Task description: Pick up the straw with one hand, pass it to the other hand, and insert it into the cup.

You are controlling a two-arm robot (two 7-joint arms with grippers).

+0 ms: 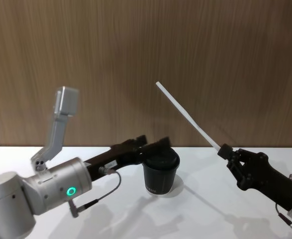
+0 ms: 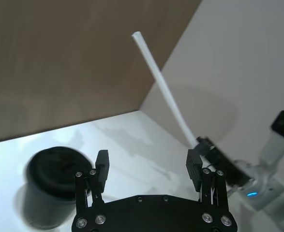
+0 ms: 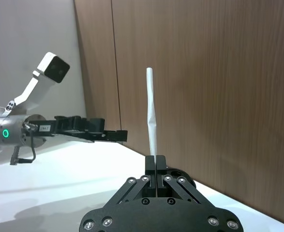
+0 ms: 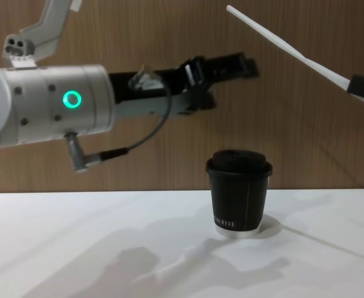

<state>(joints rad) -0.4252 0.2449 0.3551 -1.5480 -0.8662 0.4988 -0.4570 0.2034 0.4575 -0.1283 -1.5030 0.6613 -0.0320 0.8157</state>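
Right end effector [image 1: 224,151] clamped on the straw [image 1: 185,117] at its lower end.
The straw slants up above the cup [image 1: 160,175] on the white surface [image 1: 200,209]; left end effector [image 1: 154,143] hangs spread, empty, over the cup.

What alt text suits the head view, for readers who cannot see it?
The right gripper holds a white straw slanting up to the left, jaws shut on its lower end. The left gripper reaches over a lidded black cup on the table.
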